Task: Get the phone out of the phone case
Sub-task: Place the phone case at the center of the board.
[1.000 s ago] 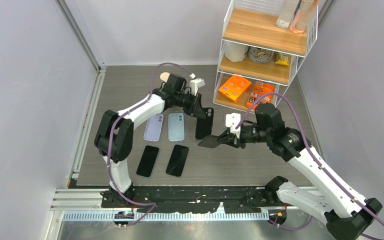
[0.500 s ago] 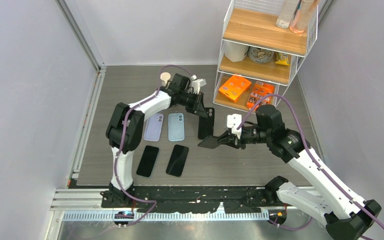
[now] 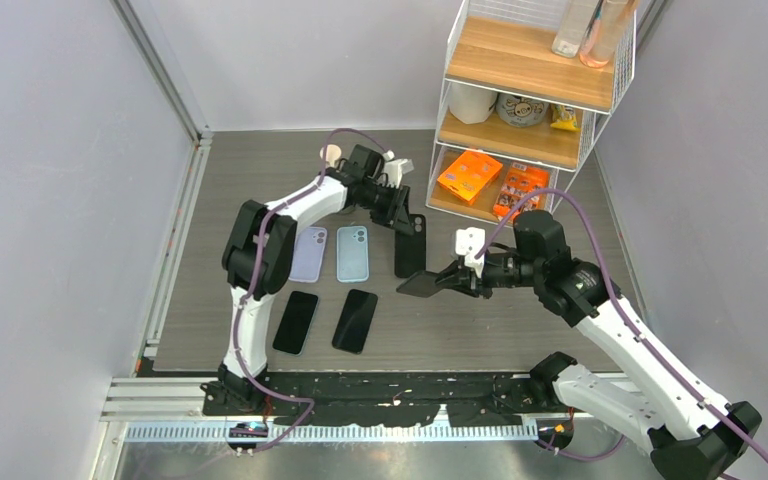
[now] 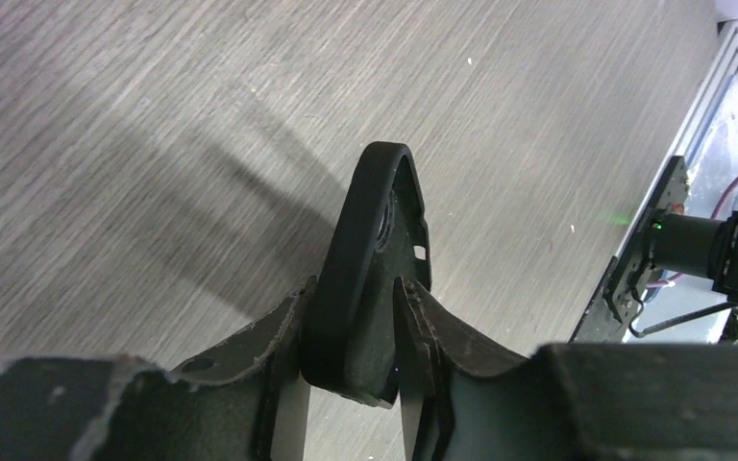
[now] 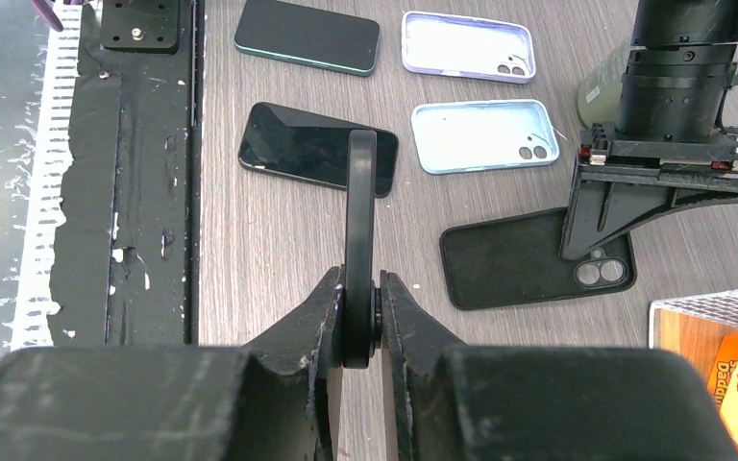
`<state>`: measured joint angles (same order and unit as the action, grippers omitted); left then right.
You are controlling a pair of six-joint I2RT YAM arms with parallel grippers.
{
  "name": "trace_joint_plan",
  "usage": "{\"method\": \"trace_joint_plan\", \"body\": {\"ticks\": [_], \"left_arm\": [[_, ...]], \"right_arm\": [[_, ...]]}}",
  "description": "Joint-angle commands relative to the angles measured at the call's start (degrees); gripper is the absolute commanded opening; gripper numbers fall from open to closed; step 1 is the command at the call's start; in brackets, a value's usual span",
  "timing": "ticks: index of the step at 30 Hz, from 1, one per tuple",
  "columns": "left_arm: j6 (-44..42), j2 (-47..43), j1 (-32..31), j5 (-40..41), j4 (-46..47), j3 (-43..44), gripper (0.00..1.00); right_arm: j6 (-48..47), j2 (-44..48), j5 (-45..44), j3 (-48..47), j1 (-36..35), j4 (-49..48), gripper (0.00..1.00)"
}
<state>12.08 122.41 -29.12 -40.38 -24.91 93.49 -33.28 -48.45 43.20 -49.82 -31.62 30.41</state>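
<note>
Black and slim, the phone (image 5: 360, 192) is already out of its shell. We see it edge-on, clenched between the fingers of the right tool (image 5: 360, 280), raised off the surface (image 5: 279, 288) and clear of the phone case (image 5: 528, 259). The case looks empty to us, a thin matte tray with its camera openings showing, and it appears to be held up off the surface just beyond the phone.

At the case's camera end sits the left tool (image 4: 348, 288), with one finger on either side of the rim. They stand close against the rim, but we cannot tell whether they are pinching it or have slackened off.

So we judge the core of the job done, since phone and case are parted. What seems left is tidying: lowering the phone flat and letting the case go.

Further out, two dark phones (image 5: 307, 36) lie face up beside a lilac case (image 5: 468, 46) and a pale blue case (image 5: 485, 136), both empty. We take them as the likely pattern for laying this pair down. A wire shelf rack (image 3: 535, 100) stands at the far right of the surface, well apart from the work.
</note>
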Motion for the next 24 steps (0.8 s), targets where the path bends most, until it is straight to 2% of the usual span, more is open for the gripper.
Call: {"method": "trace_joint_plan", "body": {"ticks": [1,6,13,16,24], "left_arm": [[-2.97,1.48,0.34,1.48,-3.04,3.45,0.40],[-4.19,1.82,0.38,2.66,-3.59,3.95,0.48],[-5.80,2.21,0.38,4.62,-5.04,5.12,0.67],[-6.29,2.03,0.38,5.42,-5.24,5.24,0.78],[-8.03,0.86,0.38,7.69,-6.07,5.57,0.86]], "right_arm": [[0.32,1.86,2.01,-0.07,0.53,-5.12,0.05],[0.53,1.92,2.28,0.45,0.84,-5.28,0.05],[0.67,2.10,2.24,0.72,1.26,-5.40,0.05],[0.82,2.22,2.29,0.80,1.45,-5.62,0.05],[1.14,2.18,2.58,0.95,1.77,-5.62,0.05]]}}
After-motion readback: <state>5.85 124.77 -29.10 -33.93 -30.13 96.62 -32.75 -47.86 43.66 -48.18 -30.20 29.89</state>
